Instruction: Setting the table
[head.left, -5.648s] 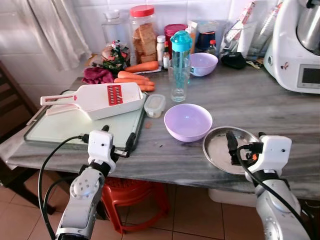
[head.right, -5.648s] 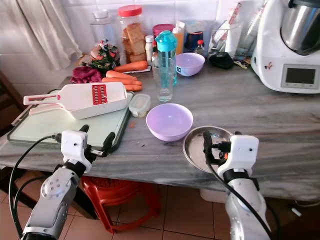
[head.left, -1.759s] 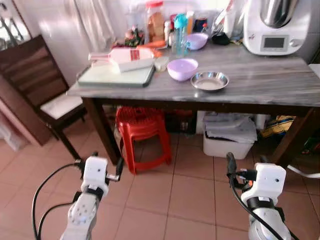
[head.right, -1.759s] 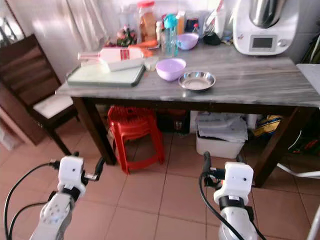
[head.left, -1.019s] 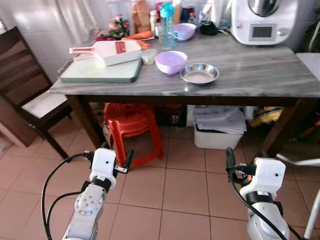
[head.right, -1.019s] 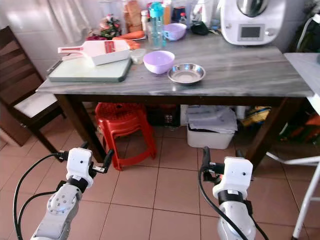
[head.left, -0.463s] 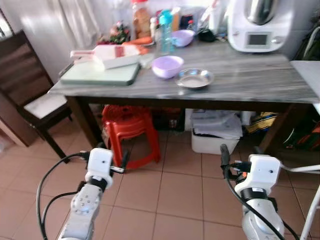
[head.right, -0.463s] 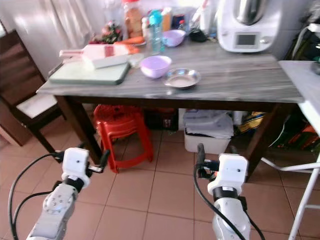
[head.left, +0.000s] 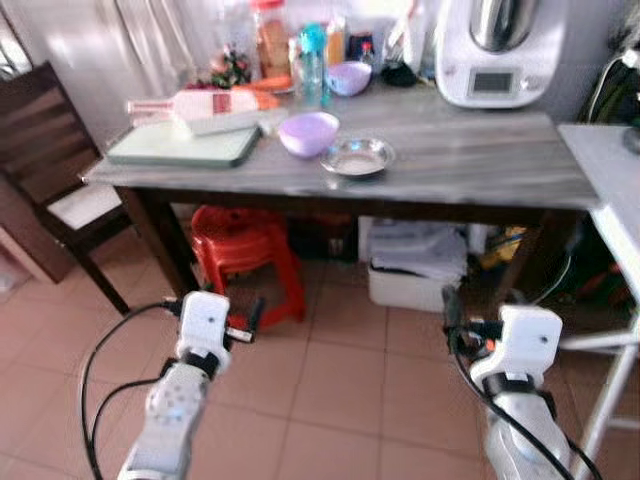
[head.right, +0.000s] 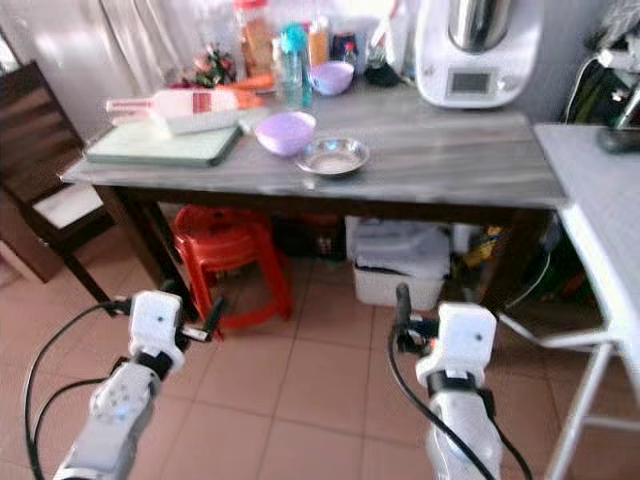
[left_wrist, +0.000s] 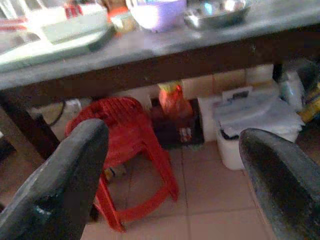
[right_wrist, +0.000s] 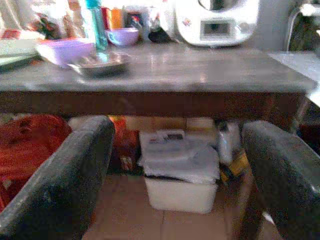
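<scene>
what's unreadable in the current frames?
- Jars and bottles at the table's back, eye views: blurred and overexposed, labels unreadable.
- Steel plate: too small to tell its contents.
- Appliance: top cut by the frame edge.
- White bin under the table, right wrist view: blurred, contents unclear.

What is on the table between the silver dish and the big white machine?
Nothing: in the head views, bare grey tabletop runs from the silver dish to the white machine.

Tile floor (head.left: 340, 385) open ahead; under table (head.left: 480, 165): red stool (head.left: 240, 245), white bin (head.left: 415, 270) block passage.
</scene>
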